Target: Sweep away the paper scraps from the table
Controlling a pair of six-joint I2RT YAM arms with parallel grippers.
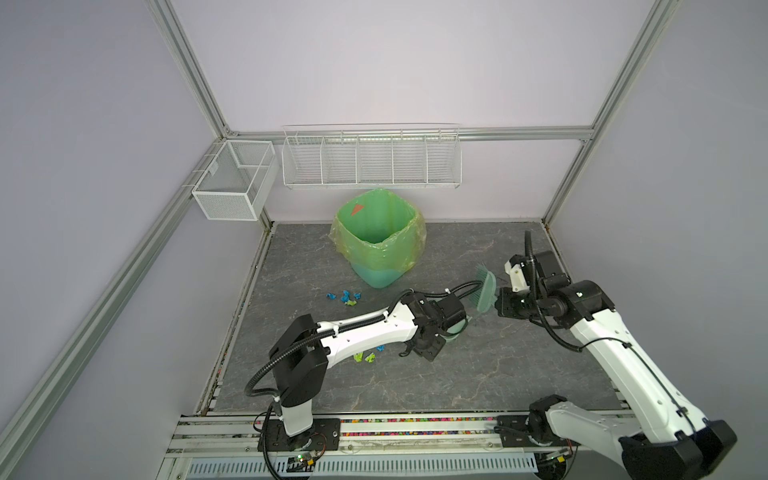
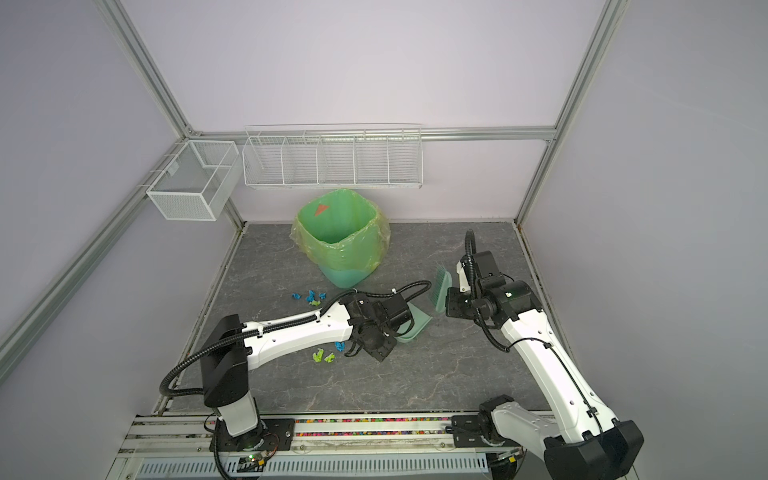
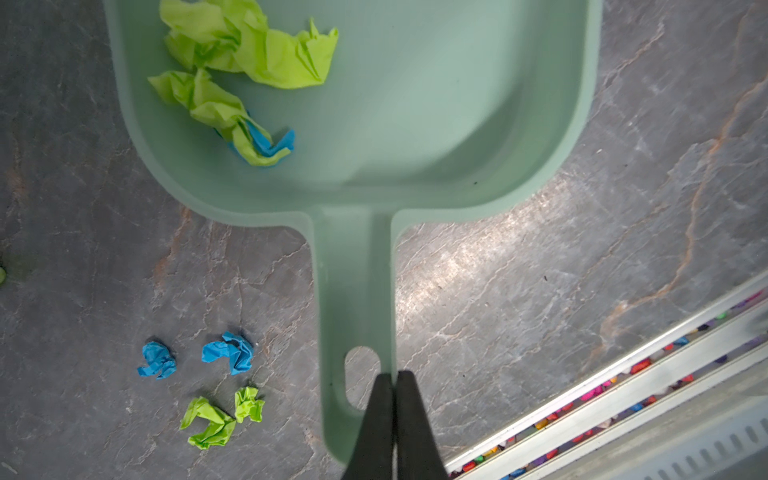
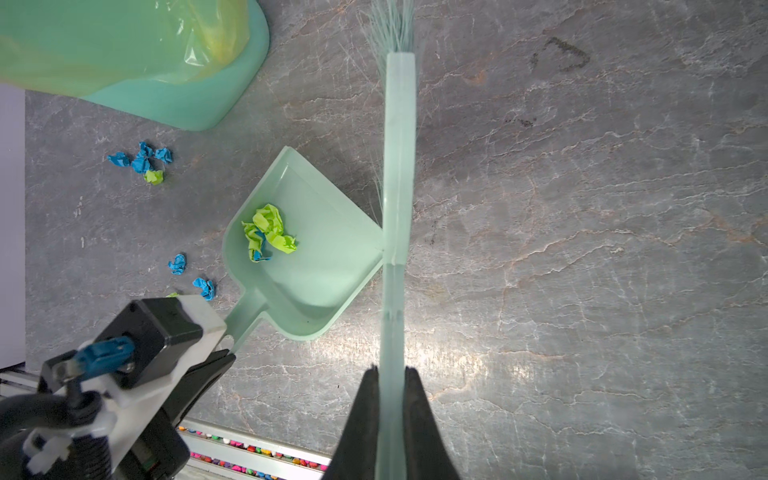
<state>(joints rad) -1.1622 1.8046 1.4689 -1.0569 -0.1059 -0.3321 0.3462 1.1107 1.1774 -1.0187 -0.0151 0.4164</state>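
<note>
Paper scraps [image 3: 249, 45]: a few in the dustpan [image 3: 436, 104], the others loose on the table [image 3: 540, 270] beside it.
Left gripper [image 3: 392, 378]: closed on the dustpan's handle.
Right gripper [image 4: 390, 372]: closed on the brush [image 4: 399, 145] handle.

One dustpan [image 3: 415, 104] out there, one brush [image 4: 399, 145], one bin [image 1: 376, 276], two wire baskets [image 1: 232, 185], and the paper scraps [image 3: 232, 353]: three blue and one green toward the table's [image 1: 457, 374] far edge, two blue and two green nearer, roughly three in the dustpan
</note>
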